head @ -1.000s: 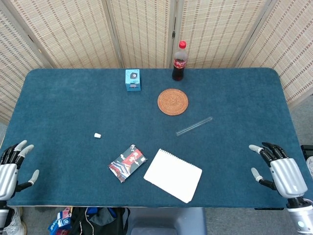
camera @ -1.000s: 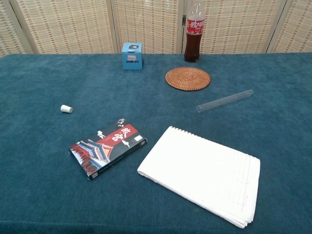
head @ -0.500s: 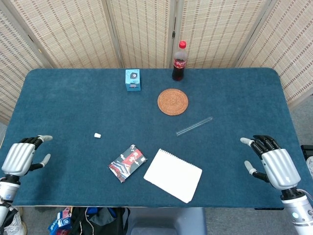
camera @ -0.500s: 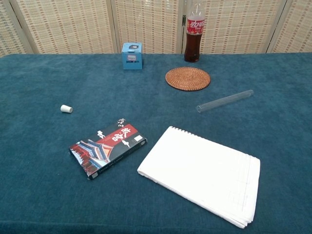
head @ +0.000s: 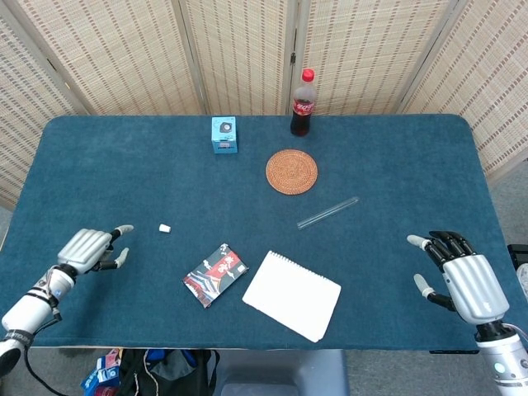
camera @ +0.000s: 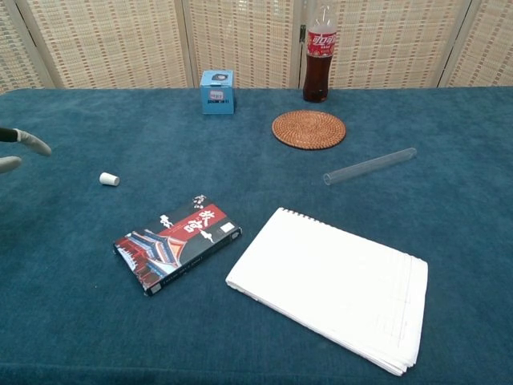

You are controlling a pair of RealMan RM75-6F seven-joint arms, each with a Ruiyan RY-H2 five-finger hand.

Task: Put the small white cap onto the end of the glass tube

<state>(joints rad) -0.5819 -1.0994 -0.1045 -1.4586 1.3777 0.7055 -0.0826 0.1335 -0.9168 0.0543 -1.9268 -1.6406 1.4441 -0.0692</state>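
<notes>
We judge the task barely begun: nothing is picked up yet. Our left hand (head: 89, 247) hovers low over the tabletop (head: 396, 165) with fingers loosely apart and empty; the small white cap (head: 165, 228) lies just ahead of its fingertips, not touched. Our right hand (head: 462, 276) is spread and empty, and the glass tube (head: 327, 212) lies well off toward its inner side, near the woven coaster (head: 291, 172). Grasping the cap, lifting the tube and fitting them together all remain.

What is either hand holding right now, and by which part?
Nothing is held. The left hand is near the small white cap but apart from it; the right hand is open, far from the glass tube.
</notes>
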